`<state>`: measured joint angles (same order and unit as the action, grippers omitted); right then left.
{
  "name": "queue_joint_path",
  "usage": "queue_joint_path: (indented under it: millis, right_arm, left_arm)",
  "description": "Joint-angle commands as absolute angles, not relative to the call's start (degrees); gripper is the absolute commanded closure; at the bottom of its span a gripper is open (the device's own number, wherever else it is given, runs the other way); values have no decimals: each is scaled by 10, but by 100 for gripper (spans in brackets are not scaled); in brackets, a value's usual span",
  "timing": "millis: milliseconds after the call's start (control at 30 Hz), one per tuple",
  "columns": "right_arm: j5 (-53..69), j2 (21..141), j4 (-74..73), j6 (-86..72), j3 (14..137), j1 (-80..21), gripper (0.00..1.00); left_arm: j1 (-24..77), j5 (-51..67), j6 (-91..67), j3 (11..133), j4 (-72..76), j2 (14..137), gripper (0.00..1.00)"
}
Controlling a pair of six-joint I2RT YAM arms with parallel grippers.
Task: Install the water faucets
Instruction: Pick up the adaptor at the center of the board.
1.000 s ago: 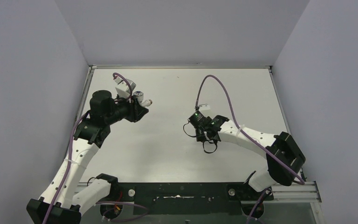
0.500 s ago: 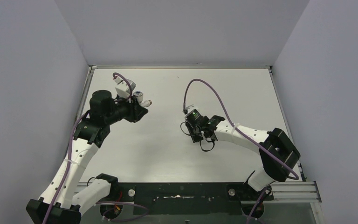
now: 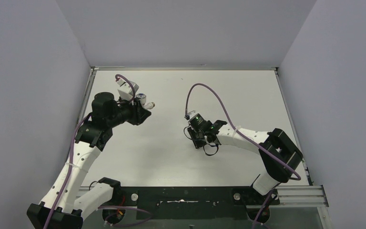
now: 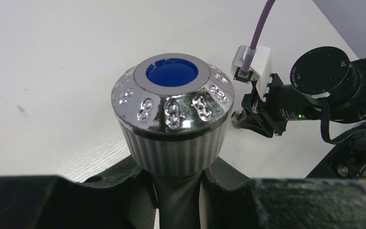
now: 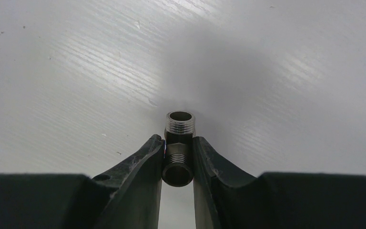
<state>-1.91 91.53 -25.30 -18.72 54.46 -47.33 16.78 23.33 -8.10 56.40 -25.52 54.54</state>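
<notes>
Seen from the top camera, the left gripper [image 3: 143, 107] is raised over the far left of the table [image 3: 248, 90], clamped on the white tap body [image 3: 146, 100], whose small end points toward the middle; the right gripper [image 3: 192, 135] sits near the table's centre, well apart from the tap; what it carries is too small to make out from up here.

The left wrist camera shows the round chrome knob [image 4: 174, 119] with its blue dot [image 4: 171, 75] turned toward the lens; the stem below the knob is pinched between the dark fingers [image 4: 124, 186], so the jaws are closed on the tap; beyond the knob the other arm's wrist is in sight across the bare table.

The right wrist camera shows the grey threaded fitting [image 5: 178, 148] nipped across its middle by the two fingers [image 5: 140, 164]; one threaded mouth juts forward over the table, another opens toward the lens; the jaws are tight on it.

The step in hand looks like setting the fitting down on the table to grip it anew: each arm has its piece and nothing is joined yet. The next move probably calls for opening the right gripper to let go of the fitting at the table; the fitting's thread must line up squarely with the tap's port before any turning, since a tilted start would likely cross the threads or push the small fitting askew in its grip.
</notes>
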Motion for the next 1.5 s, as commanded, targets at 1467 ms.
queue_joint_path:
  millis: [1467]
  right_arm:
    - [42,958,-346,-150,635,-442,57]
  left_arm:
    - [166,232,-75,603,-235,547,100]
